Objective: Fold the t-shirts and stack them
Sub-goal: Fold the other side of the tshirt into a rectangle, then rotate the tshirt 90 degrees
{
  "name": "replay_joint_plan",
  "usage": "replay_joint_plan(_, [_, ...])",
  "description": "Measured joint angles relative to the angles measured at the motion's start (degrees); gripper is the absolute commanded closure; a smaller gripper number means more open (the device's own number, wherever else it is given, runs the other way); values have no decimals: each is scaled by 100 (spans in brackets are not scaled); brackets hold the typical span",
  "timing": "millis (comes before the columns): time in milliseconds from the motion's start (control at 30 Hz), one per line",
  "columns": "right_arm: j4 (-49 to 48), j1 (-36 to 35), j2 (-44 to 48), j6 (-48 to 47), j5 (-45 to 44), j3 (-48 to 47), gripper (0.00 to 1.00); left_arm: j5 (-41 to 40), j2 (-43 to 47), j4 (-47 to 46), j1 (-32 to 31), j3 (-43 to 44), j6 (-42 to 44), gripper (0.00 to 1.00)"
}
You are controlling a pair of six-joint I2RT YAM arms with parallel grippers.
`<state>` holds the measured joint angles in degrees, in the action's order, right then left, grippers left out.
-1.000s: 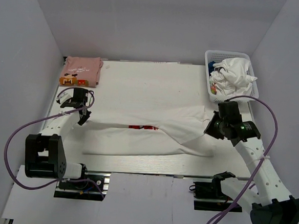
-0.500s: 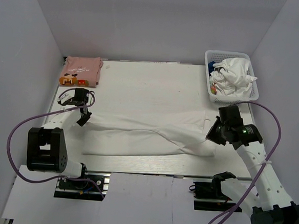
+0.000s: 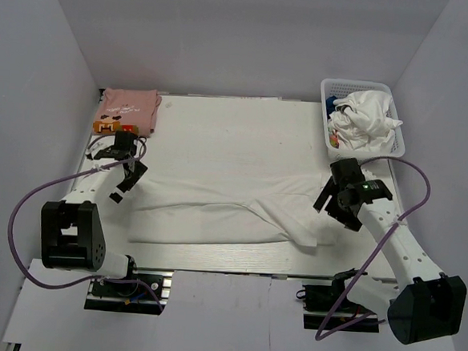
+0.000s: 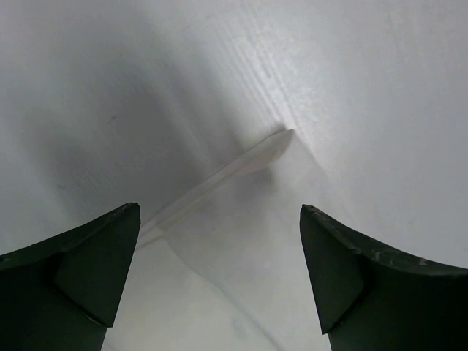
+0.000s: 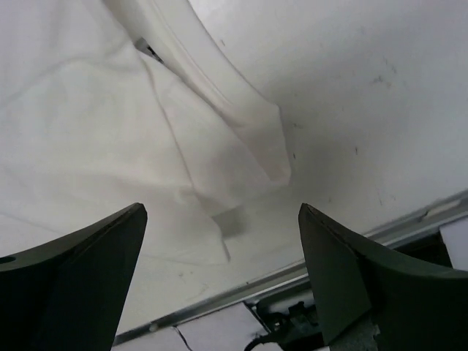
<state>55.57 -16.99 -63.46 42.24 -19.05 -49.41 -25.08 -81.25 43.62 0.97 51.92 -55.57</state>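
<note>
L gripper [image 3: 124, 182] is spread wide and grips nothing; in its wrist view a corner of the white tee [image 3: 223, 215] lies flat on the table [image 3: 237, 135] btwn the fingers. R gripper [image 3: 336, 208] is likewise released, over the tee's right end. The tee lies as a long band across the table's near half. Pink tee [image 3: 128, 109], apparently folded, sits at the back-left corner, well apart.

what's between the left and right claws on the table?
The white t-shirt, lying as a long folded band, fills nearly the whole stretch from the left claw to the right claw. The top external view shows it.
</note>
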Motion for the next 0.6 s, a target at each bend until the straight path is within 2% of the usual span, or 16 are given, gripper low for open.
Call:
replay_joint_plan(133, [-654,-2,-13,-474,61,-341,10,247,205,-219,-35,177,164,0])
replay_joint_plan(300, [-2238,-7,-271,-979,848,-50,10,1117,385,-977,-42,-83,507,0])
replay_joint_plan(467, [-3331,-26,-1325,-1191,1423,11,10,1685,48,-1386,-96,-308,695,0])
replay_joint_plan(600, [-3910,-11,-2284,-1209,1611,48,10,1725,-422,-1547,-157,-409,765,0])
